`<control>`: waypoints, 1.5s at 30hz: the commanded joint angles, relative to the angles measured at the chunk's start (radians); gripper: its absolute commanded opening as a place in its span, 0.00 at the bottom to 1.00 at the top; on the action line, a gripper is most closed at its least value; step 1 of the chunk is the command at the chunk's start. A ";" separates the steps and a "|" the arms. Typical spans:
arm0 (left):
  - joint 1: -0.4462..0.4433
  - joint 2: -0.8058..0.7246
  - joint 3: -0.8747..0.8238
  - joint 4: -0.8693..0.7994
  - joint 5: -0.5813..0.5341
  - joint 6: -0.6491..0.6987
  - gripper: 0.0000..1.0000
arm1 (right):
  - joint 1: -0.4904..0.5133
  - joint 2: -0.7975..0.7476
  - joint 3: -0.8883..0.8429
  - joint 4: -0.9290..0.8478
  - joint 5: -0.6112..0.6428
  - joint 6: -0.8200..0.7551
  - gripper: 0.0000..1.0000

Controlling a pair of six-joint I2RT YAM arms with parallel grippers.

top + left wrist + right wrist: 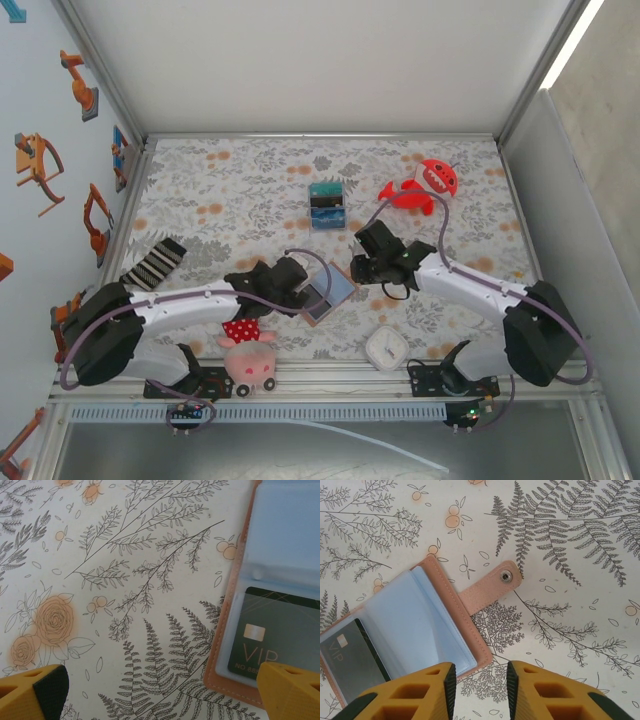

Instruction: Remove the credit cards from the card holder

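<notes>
The tan card holder (330, 290) lies open on the floral cloth between my two grippers, its blue-grey sleeves facing up. A dark green credit card (272, 637) marked VIP sits inside one clear sleeve (350, 660). The snap tab (492, 584) lies flat, pointing away from the fold. My left gripper (162, 695) is open wide at the holder's left side, with one yellow finger (290, 690) over the holder's corner. My right gripper (481, 690) is open a little with nothing between its fingers; the holder's corner (480, 657) lies just ahead of them.
A teal, black and blue striped box (327, 204) and a red toy (425, 185) lie further back. A striped sock (155, 262) is at the left. A pink plush (250, 360) and a white square clock (385, 348) sit near the front edge.
</notes>
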 commanded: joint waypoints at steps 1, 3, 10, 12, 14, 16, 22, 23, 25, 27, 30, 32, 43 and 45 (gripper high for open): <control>-0.008 0.021 0.033 -0.050 0.044 0.039 0.97 | -0.007 -0.029 -0.010 0.002 -0.002 0.018 0.35; -0.008 0.045 0.052 -0.071 0.039 0.024 0.97 | -0.010 -0.035 -0.009 0.000 -0.003 0.018 0.39; -0.011 0.058 0.079 -0.168 0.083 -0.116 0.97 | -0.017 -0.061 0.003 -0.019 -0.002 0.013 0.42; -0.016 0.059 0.083 -0.199 0.077 -0.139 0.97 | -0.017 -0.068 0.003 -0.020 0.000 0.014 0.43; -0.026 0.069 0.090 -0.225 0.053 -0.146 0.97 | -0.017 -0.074 0.005 -0.019 0.001 0.016 0.46; -0.029 0.090 0.098 -0.233 0.038 -0.147 0.97 | -0.018 -0.074 0.008 -0.020 0.003 0.016 0.48; -0.052 0.184 0.120 -0.220 -0.001 -0.147 0.97 | -0.018 -0.064 0.029 -0.039 -0.003 0.013 0.50; -0.052 0.198 0.122 -0.210 -0.010 -0.149 0.97 | -0.018 -0.064 0.029 -0.040 -0.002 0.015 0.50; -0.052 0.217 0.125 -0.185 -0.027 -0.147 0.97 | -0.018 -0.069 0.027 -0.039 0.005 0.023 0.50; -0.050 0.226 0.127 -0.151 -0.034 -0.146 0.97 | -0.022 -0.079 0.022 -0.040 0.010 0.029 0.50; -0.037 0.237 0.131 -0.097 -0.033 -0.141 0.97 | -0.031 -0.092 0.013 -0.035 0.004 0.033 0.46; -0.020 0.247 0.137 -0.072 -0.035 -0.141 0.97 | -0.041 -0.091 0.007 -0.027 -0.015 0.039 0.42; 0.087 0.284 0.162 0.059 -0.034 -0.120 0.97 | -0.066 -0.005 -0.023 0.087 -0.187 0.043 0.27; 0.094 0.296 0.183 0.067 -0.038 -0.131 0.97 | -0.070 0.025 -0.021 0.115 -0.210 0.040 0.27</control>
